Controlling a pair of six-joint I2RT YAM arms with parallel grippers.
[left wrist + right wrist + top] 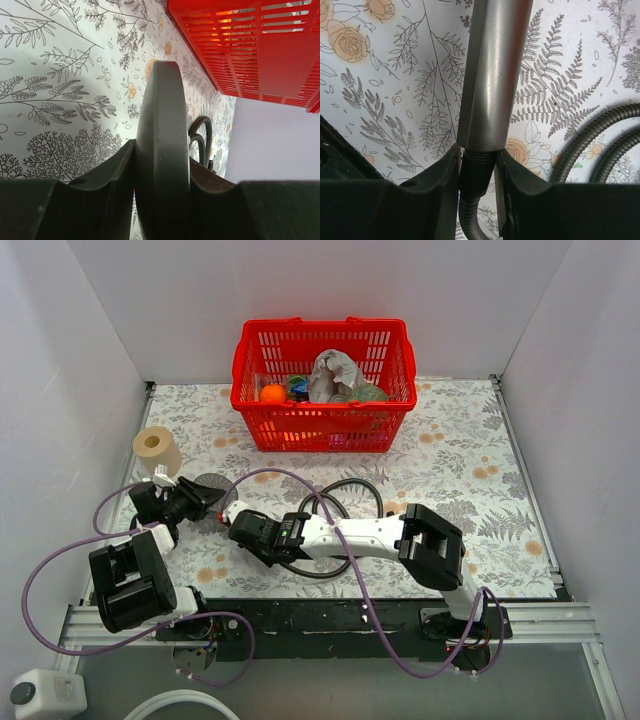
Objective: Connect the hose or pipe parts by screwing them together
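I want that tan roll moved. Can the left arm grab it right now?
Probably not yet. The tan roll sits right beside the left gripper, but its jaws are shut on the shower head, so it has no free grip.

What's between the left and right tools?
The hand shower: head in the left tool, handle meeting the hose nut in the right tool; both wrist views.

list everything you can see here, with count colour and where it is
hand shower: 1, grey, near left
hose: 1, dark grey, coiled mid-table, nut at shower handle
basket: 1, red, far middle, with odds inside
roll: 1, beige, left edge
cables: 2, purple, along the arms
tube: 1, white, bottom edge
left pincer: 1, black, shut on shower head
right pincer: 1, black, on hose nut
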